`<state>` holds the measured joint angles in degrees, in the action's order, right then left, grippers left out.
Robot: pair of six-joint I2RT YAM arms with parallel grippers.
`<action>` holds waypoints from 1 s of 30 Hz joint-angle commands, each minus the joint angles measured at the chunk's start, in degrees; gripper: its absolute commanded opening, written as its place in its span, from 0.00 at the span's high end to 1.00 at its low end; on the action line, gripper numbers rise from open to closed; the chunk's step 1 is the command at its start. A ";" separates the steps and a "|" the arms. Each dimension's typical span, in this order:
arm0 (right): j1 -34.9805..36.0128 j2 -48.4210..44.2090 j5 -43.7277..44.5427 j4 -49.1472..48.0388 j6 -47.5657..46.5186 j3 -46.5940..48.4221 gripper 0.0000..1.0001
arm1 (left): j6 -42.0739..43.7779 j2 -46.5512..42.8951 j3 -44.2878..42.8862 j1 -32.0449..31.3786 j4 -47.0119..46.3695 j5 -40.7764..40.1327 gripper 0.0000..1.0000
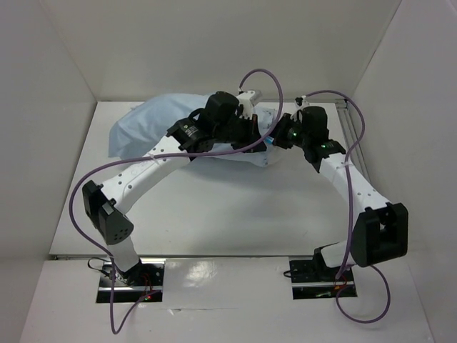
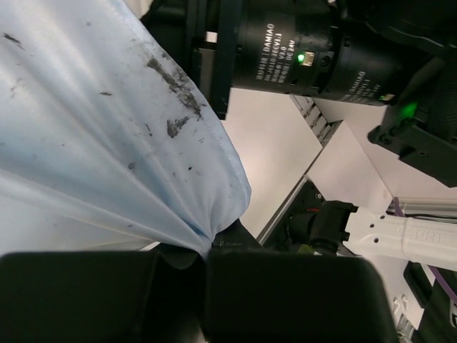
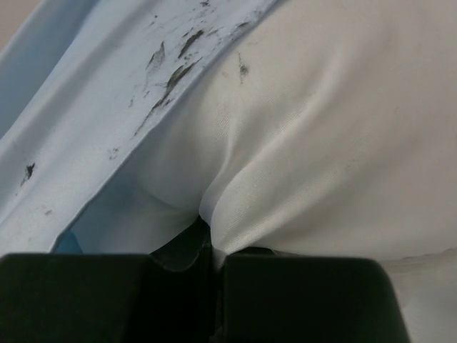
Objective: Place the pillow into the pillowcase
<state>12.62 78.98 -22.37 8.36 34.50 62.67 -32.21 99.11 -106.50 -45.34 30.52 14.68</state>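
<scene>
Currently left gripper [image 2: 207, 250] pinches the blue pillowcase [image 1: 143, 128], right gripper [image 3: 211, 250] pinches the white pillow [image 3: 321, 128] beside its hem, far back on the table [image 1: 235, 211], arms [image 1: 143, 175] and purple cables [image 1: 275, 78] hiding that end.

White matte surface [image 1: 235, 207], boxed in by plain white walls: back wall [image 1: 228, 43], left wall [image 1: 36, 143], right wall [image 1: 421, 107]. Metal rail [image 1: 351, 136] runs along the surface's right edge. Glossy white ledge [image 1: 228, 286] at the near side. Even, diffuse light, soft shadows.
</scene>
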 commanded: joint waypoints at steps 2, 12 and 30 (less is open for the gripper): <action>2.75 4.60 -0.66 -1.78 0.92 2.36 1.00 | -4.00 -6.12 -7.75 -2.03 -12.77 12.29 1.00; 6.09 -13.46 1.19 16.03 -6.28 0.09 1.00 | -3.13 -8.32 -22.22 -6.06 -6.19 9.94 1.00; 4.53 -15.13 10.41 21.31 -3.39 -10.90 1.00 | -4.98 23.40 -32.99 11.59 -1.79 10.56 0.97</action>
<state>17.69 57.23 -12.47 30.61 31.88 55.81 -38.20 120.51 -138.43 -36.93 39.70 28.88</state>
